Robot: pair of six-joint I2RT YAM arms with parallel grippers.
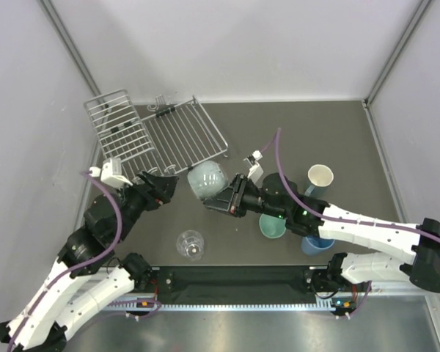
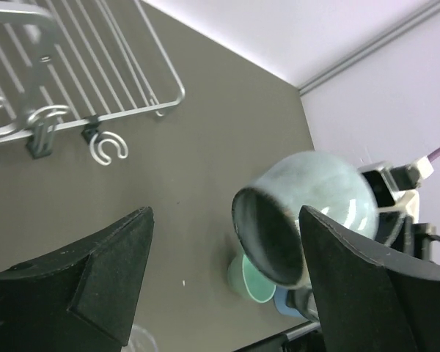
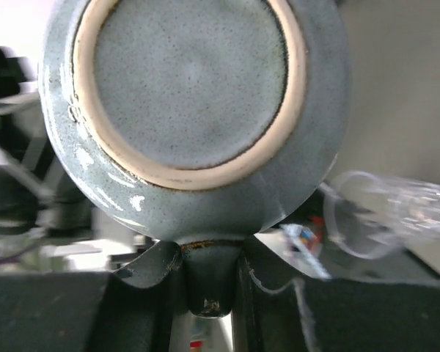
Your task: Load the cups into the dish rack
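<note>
Sideways, grey-teal mug [image 1: 207, 180] in right tool [image 1: 222, 200].

The left hand [image 2: 226, 220], spread wide, frames the tilted grey-teal mug [image 2: 319, 194]; the dish rack [image 2: 95, 66] lies upper left.

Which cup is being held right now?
The grey-teal mug, gripped by its handle in the right gripper; the clear glass, green cup, blue cup and cream cup all sit on the table.

On my screens: a glossy, speckled glazed mug [image 1: 207, 180] with a bare matt foot ring [image 3: 183, 178], a shiny metal wire rack [image 1: 176, 136], a clear glass [image 1: 191, 244] and a matt grey tabletop [image 1: 337, 139].
</note>
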